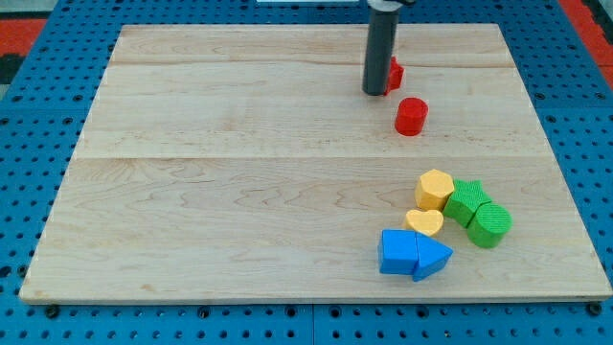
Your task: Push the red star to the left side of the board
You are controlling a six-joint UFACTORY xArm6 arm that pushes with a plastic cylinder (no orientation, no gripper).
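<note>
The red star (394, 73) lies near the view's top, right of centre, mostly hidden behind my rod. My tip (374, 93) rests on the wooden board (239, 192), touching or nearly touching the star's left side. A red cylinder (411, 116) stands just below and to the right of the star, a small gap from the tip.
A cluster sits at the view's lower right: a yellow hexagon (435, 189), a yellow heart (424, 223), a green star (466, 200), a green cylinder (490, 225), a blue cube (397, 252) and a blue triangle (432, 257). A blue pegboard (38, 144) surrounds the board.
</note>
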